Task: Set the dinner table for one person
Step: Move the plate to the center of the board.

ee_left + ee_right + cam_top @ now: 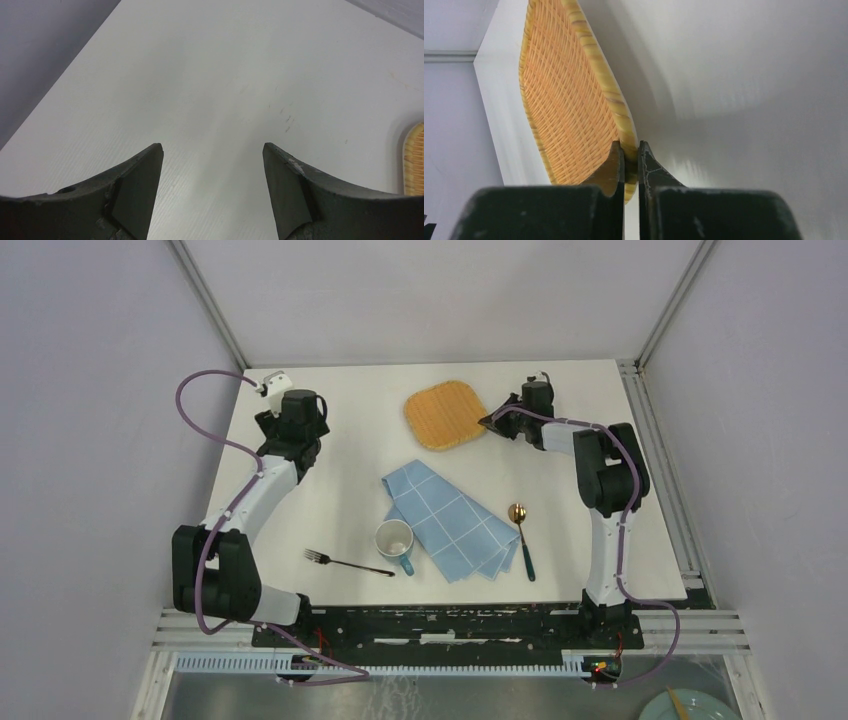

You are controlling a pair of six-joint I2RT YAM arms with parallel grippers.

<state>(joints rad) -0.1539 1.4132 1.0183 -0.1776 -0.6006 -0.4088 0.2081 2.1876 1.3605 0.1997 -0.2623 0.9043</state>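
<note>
The dinner table (pixel 350 450) is a white tabletop. A square woven straw-coloured mat (pixel 446 415) lies at its back centre. My right gripper (pixel 492 422) is shut on the mat's right rim; in the right wrist view the fingers (pixel 630 147) pinch the pale edge of the mat (pixel 569 100). My left gripper (pixel 298 410) hovers over the back left of the table. In the left wrist view it (pixel 212 147) stands open with only bare table between its fingers, and a corner of the mat (pixel 415 160) shows at the right edge.
A blue checked cloth (pixel 445 520) lies folded mid-table. Beside it stand a white mug with a teal handle (pixel 395 543), a dark fork (pixel 345 562) to the left and a gold-and-teal spoon (pixel 521 535) to the right. A teal plate (pixel 690 708) sits below the table's near right corner.
</note>
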